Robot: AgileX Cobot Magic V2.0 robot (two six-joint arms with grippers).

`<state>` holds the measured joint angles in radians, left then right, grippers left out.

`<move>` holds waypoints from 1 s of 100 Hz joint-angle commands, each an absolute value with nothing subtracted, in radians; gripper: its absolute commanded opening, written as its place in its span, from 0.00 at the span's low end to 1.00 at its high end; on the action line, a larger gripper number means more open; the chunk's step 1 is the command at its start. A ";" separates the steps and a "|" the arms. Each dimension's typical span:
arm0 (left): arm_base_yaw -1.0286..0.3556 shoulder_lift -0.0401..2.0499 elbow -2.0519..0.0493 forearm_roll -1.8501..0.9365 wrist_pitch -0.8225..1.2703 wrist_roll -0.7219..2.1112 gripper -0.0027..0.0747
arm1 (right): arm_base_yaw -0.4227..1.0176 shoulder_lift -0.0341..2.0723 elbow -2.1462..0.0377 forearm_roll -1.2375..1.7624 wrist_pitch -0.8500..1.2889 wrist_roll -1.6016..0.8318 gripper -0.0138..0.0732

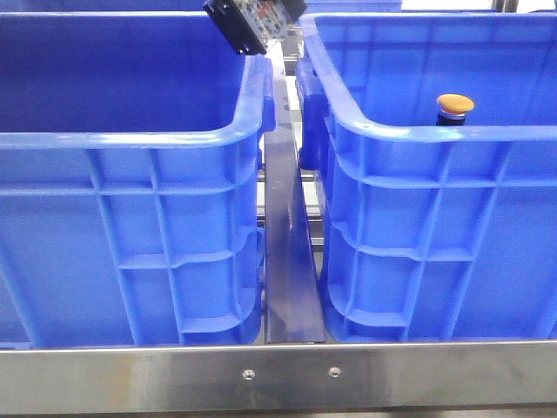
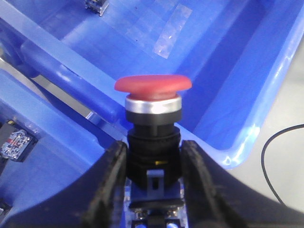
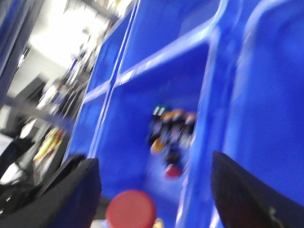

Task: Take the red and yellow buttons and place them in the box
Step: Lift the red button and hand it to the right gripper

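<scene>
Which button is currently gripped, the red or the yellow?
The red button, clamped by the left gripper; the yellow button stands free in the right bin.

Two crates side by side: left crate (image 1: 130, 174) and right crate (image 1: 435, 218), parted by a narrow gap with a metal strip (image 1: 287, 261) running near to far. Across the near edge, in front of both, a metal rail (image 1: 278, 374). Inside the right crate, toward its right side, just behind the near wall, one upright button (image 1: 454, 107). Above the far right corner of the left crate, over the gap, a gripper's black fingers (image 1: 248, 22). In the left wrist view, between the left gripper's (image 2: 154, 156) fingers (image 2: 111, 171), a second button (image 2: 153, 104), cap outward, over a crate rim (image 2: 237, 152). Beyond, on that crate's floor, tape patches (image 2: 168, 40). In the right wrist view, blurred, a cluster of buttons (image 3: 172, 133) deep in a crate compartment.
</scene>
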<state>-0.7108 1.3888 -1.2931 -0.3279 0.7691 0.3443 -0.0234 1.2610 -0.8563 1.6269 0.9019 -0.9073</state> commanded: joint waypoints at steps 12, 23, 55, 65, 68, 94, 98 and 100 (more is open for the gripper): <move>-0.717 1.359 -1.319 -0.361 0.719 0.345 0.23 | -0.013 1.374 -0.998 1.583 1.125 -0.822 0.75; -0.717 1.359 -1.319 -0.361 0.719 0.345 0.23 | 0.016 1.409 -1.027 1.570 1.140 -0.822 0.75; -0.717 1.359 -1.319 -0.361 0.717 0.345 0.23 | 0.132 1.424 -1.046 1.525 1.089 -0.823 0.75; -0.717 1.359 -1.319 -0.361 0.717 0.345 0.23 | 0.150 1.424 -1.046 1.509 1.089 -0.823 0.75; -0.717 1.359 -1.319 -0.361 0.717 0.345 0.23 | 0.154 1.424 -1.046 1.508 1.091 -0.823 0.75; -0.717 1.359 -1.319 -0.361 0.719 0.345 0.23 | 0.160 1.424 -1.046 1.507 1.086 -0.823 0.63; -0.717 1.359 -1.319 -0.361 0.721 0.345 0.23 | 0.160 1.424 -1.046 1.507 1.085 -0.823 0.55; -0.717 1.359 -1.319 -0.361 0.721 0.345 0.23 | 0.160 1.424 -1.046 1.507 1.085 -0.823 0.49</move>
<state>-0.7108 1.3888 -1.2931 -0.3284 0.7691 0.3465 0.1615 1.4499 -1.0134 1.4558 1.0650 -0.8165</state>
